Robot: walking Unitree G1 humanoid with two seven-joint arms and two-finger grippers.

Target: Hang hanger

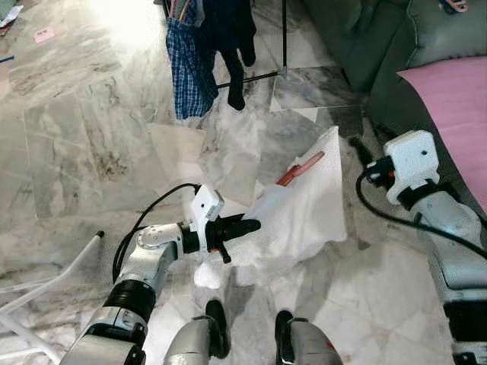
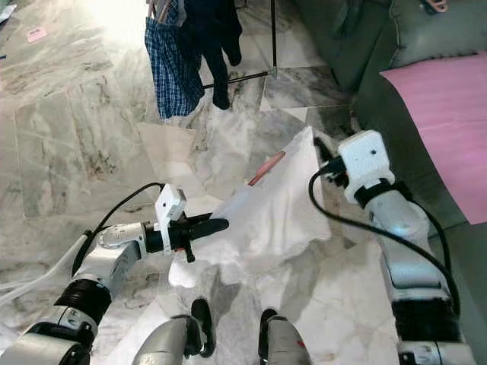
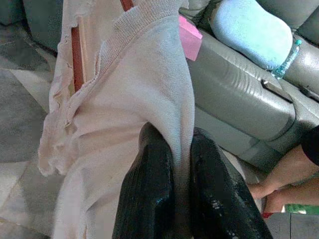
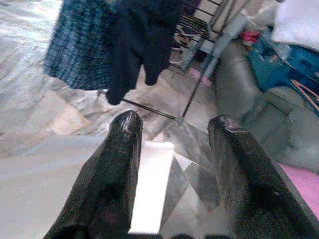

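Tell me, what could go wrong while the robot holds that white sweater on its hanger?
1. The left gripper pinches only a fold of the white knit sweater, not the reddish-brown hanger, so the hanger might slip out.
2. The sweater's lower edge hangs near the marble floor and the robot's feet, so it could drag or snag.
3. The right gripper is open, giving no support.

Both arms are silver metal tubes with ribbed black collars at the joints, and each wrist carries a boxy white plastic camera housing fed by a looping black cable. The left pincer (image 1: 247, 226) and the right pincer (image 4: 174, 149) each consist of two long, glossy black fingers with rounded tips. Below, two rounded grey legs end in black feet.
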